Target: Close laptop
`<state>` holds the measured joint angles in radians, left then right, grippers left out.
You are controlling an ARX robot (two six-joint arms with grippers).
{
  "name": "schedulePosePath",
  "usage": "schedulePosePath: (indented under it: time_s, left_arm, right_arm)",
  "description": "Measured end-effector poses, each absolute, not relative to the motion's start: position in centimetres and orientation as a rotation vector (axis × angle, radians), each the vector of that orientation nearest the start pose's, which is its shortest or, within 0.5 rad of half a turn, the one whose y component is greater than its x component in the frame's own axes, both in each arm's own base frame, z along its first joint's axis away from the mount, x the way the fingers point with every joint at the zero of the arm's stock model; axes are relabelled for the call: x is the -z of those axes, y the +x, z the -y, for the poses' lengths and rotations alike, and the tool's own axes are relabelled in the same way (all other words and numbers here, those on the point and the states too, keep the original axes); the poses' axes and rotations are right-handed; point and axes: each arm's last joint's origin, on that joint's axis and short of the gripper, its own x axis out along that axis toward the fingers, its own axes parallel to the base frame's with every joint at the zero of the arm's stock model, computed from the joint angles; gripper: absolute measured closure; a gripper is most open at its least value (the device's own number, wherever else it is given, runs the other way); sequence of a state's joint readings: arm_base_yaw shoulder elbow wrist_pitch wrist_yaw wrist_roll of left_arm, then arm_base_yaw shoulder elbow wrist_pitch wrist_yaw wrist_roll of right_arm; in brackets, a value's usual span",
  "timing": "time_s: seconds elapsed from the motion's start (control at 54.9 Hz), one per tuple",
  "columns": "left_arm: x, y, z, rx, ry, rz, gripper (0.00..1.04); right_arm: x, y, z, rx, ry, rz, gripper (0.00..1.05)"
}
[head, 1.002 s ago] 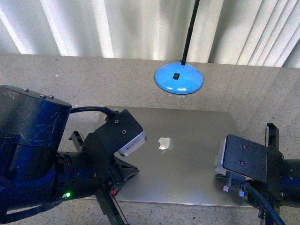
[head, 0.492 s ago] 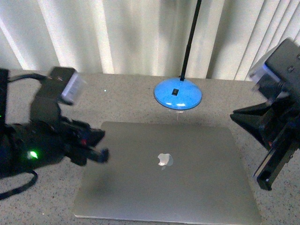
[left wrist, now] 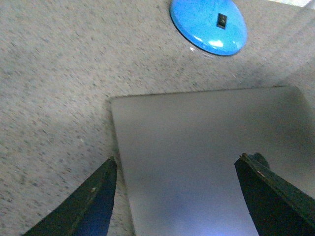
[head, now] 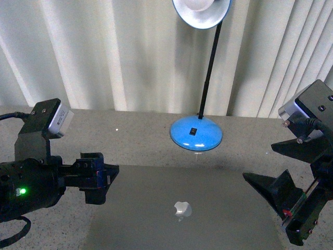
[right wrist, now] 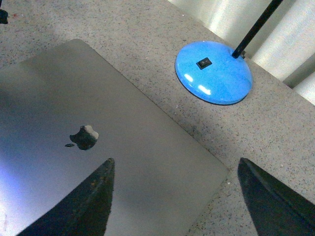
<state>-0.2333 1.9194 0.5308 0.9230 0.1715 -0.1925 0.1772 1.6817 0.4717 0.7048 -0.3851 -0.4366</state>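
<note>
The grey-silver laptop (head: 182, 203) lies shut and flat on the speckled table, lid up, apple logo (head: 182, 209) showing. My left gripper (head: 99, 177) is open and empty, raised over the laptop's left edge. My right gripper (head: 276, 200) is open and empty, raised over its right side. In the left wrist view the lid (left wrist: 197, 162) lies below and between the open fingers (left wrist: 93, 201), apart from them. In the right wrist view the lid (right wrist: 74, 137) with its logo (right wrist: 83, 136) and one rounded corner lies below the open fingers (right wrist: 275, 201). Keys and screen are hidden.
A desk lamp with a round blue base (head: 196, 134), thin black stem and blue-rimmed white shade (head: 202, 10) stands just behind the laptop; the base also shows in the wrist views (left wrist: 209, 24) (right wrist: 214, 71). White vertical blinds (head: 104, 52) close off the back of the table.
Both grippers have lifted off the closed lid and moved up and outward, left to the left, right to the right. The camera view has tilted up, showing the lamp shade.
</note>
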Motion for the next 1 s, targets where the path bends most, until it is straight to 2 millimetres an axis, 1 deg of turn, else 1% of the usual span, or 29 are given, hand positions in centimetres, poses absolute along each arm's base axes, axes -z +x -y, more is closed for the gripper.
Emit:
schedulePosePath:
  time_s: [0.018,0.036,0.109,0.128,0.146,0.164,0.219,0.273,0.291,0.328,0.346,0.364,0.419,0.437,0.474,0.492,0.51,0.528,0.547,0.583,0.601,0.656,0.692,0.747,0.838,1.002]
  left_arm:
    - [-7.7,29.0,7.4,0.325,-0.161,-0.477,0.37]
    - [-7.5,28.8,7.2,0.287,-0.142,-0.44,0.41]
    - [-7.3,27.4,6.4,0.177,-0.089,-0.341,0.57]
    - [-7.4,27.2,6.2,0.157,-0.08,-0.32,0.6]
    - [-7.8,26.7,5.9,0.127,-0.073,-0.275,0.67]
    - [-8.0,26.5,5.7,0.114,-0.071,-0.255,0.7]
    - [-8.5,26.2,5.3,0.089,-0.072,-0.215,0.79]
    - [-8.7,25.9,5.1,0.069,-0.074,-0.196,0.85]
    - [-8.9,25.8,5.0,0.064,-0.075,-0.188,0.9]
    - [-8.9,25.7,5.0,0.064,-0.076,-0.185,0.95]
    - [-8.9,25.7,5.0,0.064,-0.076,-0.185,0.99]
    - [-8.9,25.7,5.0,0.065,-0.076,-0.185,1.02]
    - [-8.9,25.6,5.0,0.068,-0.077,-0.189,1.01]
    - [-8.9,25.6,5.0,0.067,-0.077,-0.189,1.01]
    - [-8.8,25.5,5.0,0.067,-0.077,-0.191,1.01]
    - [-8.8,25.4,4.9,0.067,-0.076,-0.192,1.01]
    - [-8.9,25.3,4.8,0.065,-0.075,-0.19,1.01]
    - [-9.3,24.4,4.2,0.071,-0.057,-0.191,1.01]
    - [-9.5,23.9,3.9,0.07,-0.055,-0.192,1.01]
    - [-10.6,22.0,2.8,0.051,-0.034,-0.175,1.01]
    - [-10.8,21.6,2.6,0.041,-0.032,-0.166,1.01]
    - [-12.7,18.9,1.4,-0.009,-0.027,-0.085,1.01]
    - [-13.7,17.9,1.3,-0.006,-0.024,-0.034,1.01]
    - [-14.4,17.2,0.8,0.018,-0.019,-0.011,1.01]
    - [-15.0,16.7,0.1,0.0,-0.015,-0.008,1.01]
    - [-16.0,15.8,0.0,0.003,-0.009,0.018,1.01]
  right_arm:
    - [-11.2,26.8,-5.9,-0.646,-0.36,-0.381,0.19]
    - [-11.0,26.9,-5.9,-0.612,-0.351,-0.381,0.19]
    - [-10.2,26.2,-5.9,-0.41,-0.305,-0.331,0.32]
    - [-10.0,25.8,-5.7,-0.356,-0.284,-0.317,0.35]
    - [-9.8,25.2,-5.4,-0.289,-0.264,-0.298,0.41]
    - [-9.8,24.9,-5.1,-0.245,-0.229,-0.287,0.44]
    - [-10.3,24.2,-4.5,-0.152,-0.175,-0.229,0.53]
    - [-11.0,23.6,-4.0,-0.096,-0.144,-0.174,0.61]
    - [-11.3,23.4,-3.8,-0.074,-0.119,-0.149,0.64]
    - [-11.8,23.0,-3.5,-0.046,-0.098,-0.116,0.69]
    - [-12.1,22.7,-3.3,-0.03,-0.084,-0.091,0.74]
    - [-12.5,22.2,-3.0,-0.019,-0.065,-0.066,0.79]
    - [-13.2,20.9,-2.5,-0.005,-0.04,-0.035,0.9]
    - [-13.3,20.7,-2.4,-0.004,-0.038,-0.032,0.92]
    - [-13.7,20.0,-2.1,-0.003,-0.029,-0.023,1.01]
    - [-13.8,19.5,-1.9,-0.002,-0.026,-0.022,1.02]
    - [-13.9,19.3,-1.9,-0.003,-0.023,-0.023,1.02]
    - [-14.0,19.0,-1.8,-0.006,-0.021,-0.023,1.02]
    - [-14.1,18.8,-1.7,-0.007,-0.021,-0.023,1.02]
    - [-14.2,18.5,-1.6,-0.011,-0.02,-0.023,1.02]
    - [-14.2,18.4,-1.6,-0.009,-0.02,-0.024,1.02]
    - [-14.3,17.8,-1.3,0.004,-0.017,-0.031,1.02]
    - [-14.6,17.3,-1.1,0.004,-0.015,-0.021,1.02]
    - [-14.8,16.8,-0.6,-0.036,-0.013,-0.018,1.02]
    - [-15.1,15.9,0.0,0.001,-0.011,-0.024,1.02]
    - [-16.0,14.8,0.0,-0.001,-0.011,-0.022,1.02]
